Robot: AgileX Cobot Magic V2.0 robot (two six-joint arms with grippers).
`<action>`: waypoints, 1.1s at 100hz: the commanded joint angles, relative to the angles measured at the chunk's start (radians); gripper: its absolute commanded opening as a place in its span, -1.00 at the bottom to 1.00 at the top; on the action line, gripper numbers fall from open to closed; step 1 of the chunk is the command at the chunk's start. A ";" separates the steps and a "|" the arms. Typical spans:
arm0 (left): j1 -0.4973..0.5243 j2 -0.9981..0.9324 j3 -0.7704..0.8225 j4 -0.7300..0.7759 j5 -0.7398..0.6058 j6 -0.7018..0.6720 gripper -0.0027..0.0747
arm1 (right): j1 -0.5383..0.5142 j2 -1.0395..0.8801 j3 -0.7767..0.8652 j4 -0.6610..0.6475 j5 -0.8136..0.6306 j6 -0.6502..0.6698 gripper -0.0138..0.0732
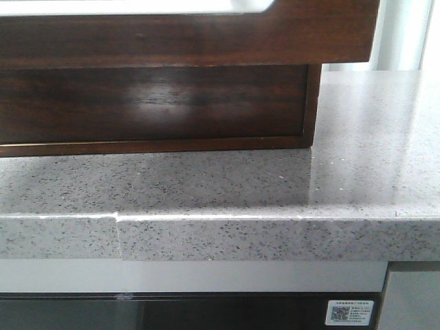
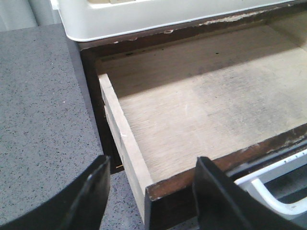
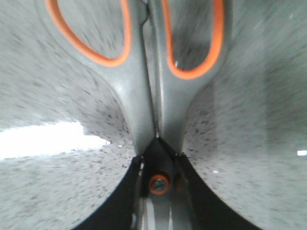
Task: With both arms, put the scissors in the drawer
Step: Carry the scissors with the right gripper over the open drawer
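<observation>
The drawer (image 1: 185, 38) is pulled out, its glossy dark-brown front filling the top of the front view, with a white handle across its upper part. In the left wrist view its pale wooden side wall (image 2: 120, 139) and bare inside show, with nothing lying in it. My left gripper (image 2: 152, 165) is open, its black fingers (image 2: 91, 191) standing either side of the drawer's front corner. The scissors (image 3: 144, 96), grey with orange-lined loops, are held at their pivot by my right gripper (image 3: 158, 160), which is shut on them above the speckled counter. Neither gripper shows in the front view.
A grey speckled countertop (image 1: 371, 151) runs under the dark wooden cabinet body (image 1: 151, 103) and ends in a thick front edge (image 1: 275, 240). A white rounded object (image 2: 144, 14) sits on top of the cabinet. Below the counter is a dark panel with a sticker (image 1: 350, 313).
</observation>
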 commanded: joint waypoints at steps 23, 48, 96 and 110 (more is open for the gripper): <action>-0.008 0.009 -0.034 -0.023 -0.072 -0.002 0.02 | 0.153 -0.234 -0.222 0.058 0.000 -0.087 -0.76; -0.008 0.009 -0.034 -0.023 -0.074 0.000 0.02 | 0.430 -0.298 -0.401 0.129 -0.023 -0.237 -0.76; -0.008 0.009 -0.034 -0.011 -0.074 0.000 0.02 | 0.838 -0.254 -0.441 0.183 -0.067 -0.589 -0.76; -0.008 0.009 -0.034 -0.011 -0.074 0.000 0.02 | 0.923 -0.210 -0.441 0.183 -0.061 -0.669 -0.76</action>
